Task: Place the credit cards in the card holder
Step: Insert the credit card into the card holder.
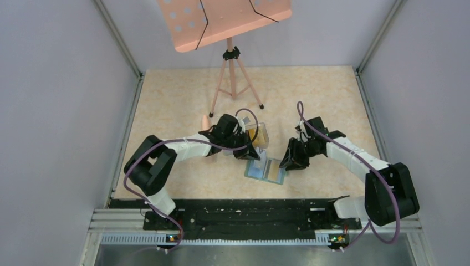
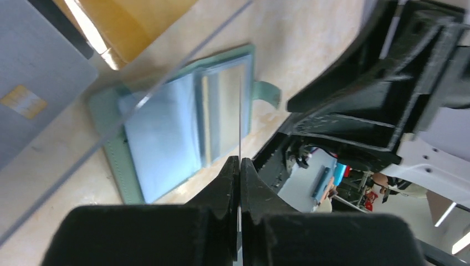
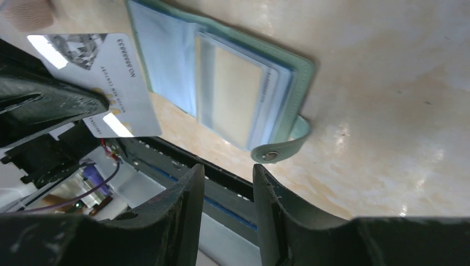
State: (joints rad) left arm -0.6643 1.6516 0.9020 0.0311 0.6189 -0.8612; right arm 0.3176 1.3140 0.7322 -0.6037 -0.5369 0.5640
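A white-grey card (image 3: 108, 77) hangs pinched in the closed fingers of the left gripper (image 2: 239, 166), tilted just over the left edge of the holder (image 3: 221, 83). The holder lies open on the table (image 1: 177, 100) between the two arms, its clear sleeves (image 3: 230, 91) facing up and the strap with its stud (image 3: 270, 156) flopped toward the right gripper. The right gripper (image 3: 228, 173) hovers close by the holder's right side, fingers parted with nothing between them, and does not appear to touch it. Just beyond the left gripper stands a clear box (image 1: 258, 133) with orange cards (image 2: 130, 19) inside. The step in hand looks to be insertion: the card is off the table and at the holder but sits in no sleeve. The next move likely calls for lining the card's edge up with a sleeve mouth and sliding it in flat, perhaps with the right gripper pinning the holder so it does not skid.
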